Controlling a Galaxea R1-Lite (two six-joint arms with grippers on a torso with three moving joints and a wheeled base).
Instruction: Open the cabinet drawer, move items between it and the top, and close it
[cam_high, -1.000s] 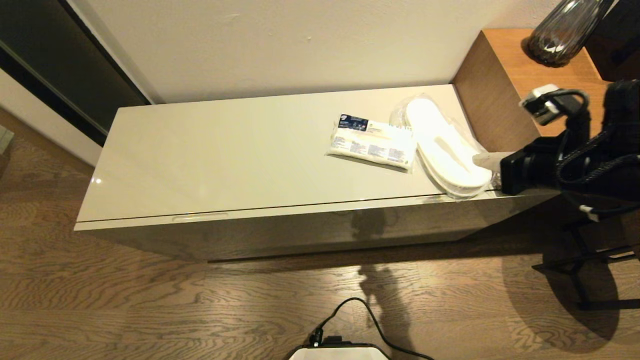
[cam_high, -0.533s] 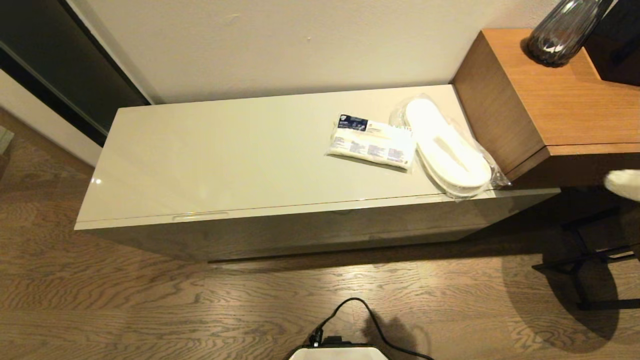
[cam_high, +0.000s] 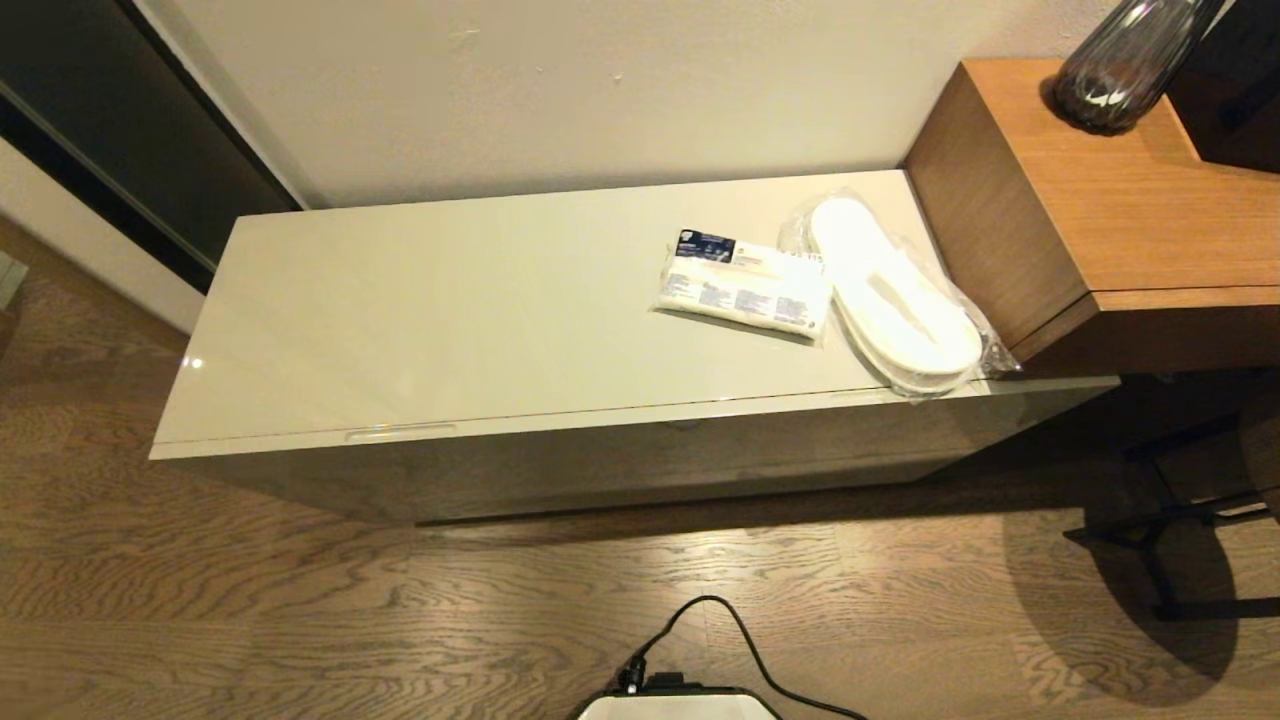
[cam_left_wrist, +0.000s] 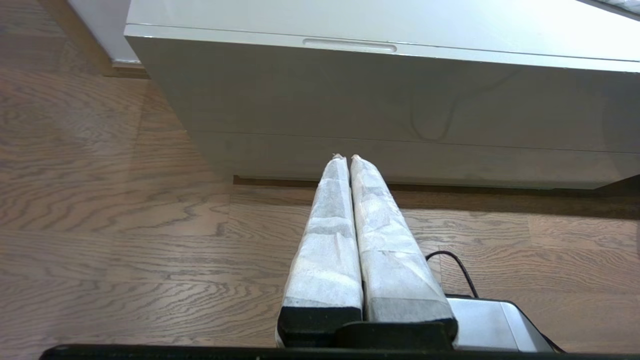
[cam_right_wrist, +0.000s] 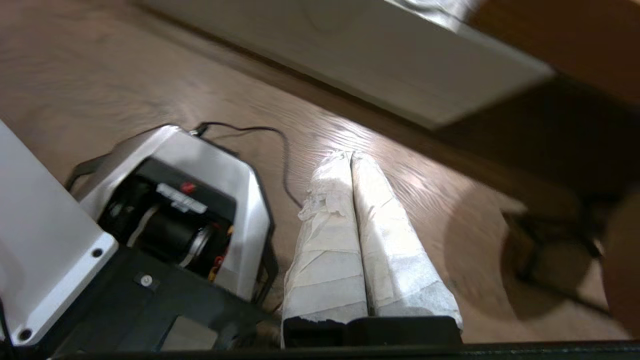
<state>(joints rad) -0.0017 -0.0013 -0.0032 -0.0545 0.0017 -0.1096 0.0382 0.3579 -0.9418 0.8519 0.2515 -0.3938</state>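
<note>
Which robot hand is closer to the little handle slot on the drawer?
Left. The left gripper, shut, hangs low in front of the cabinet drawer, pointing forward and down towards the drawer front. The right gripper, shut, is over the floor by the robot's base.

You see two long tapered fingers (cam_left_wrist: 345, 240) per gripper, each wrapped in white fabric tape over a black mount. The right pair's (cam_right_wrist: 350, 240) tape is frayed near the tips. The base (cam_right_wrist: 170, 200) has a white-grey shell, a black interior, a red dot and a black cable (cam_high: 735, 625).
</note>
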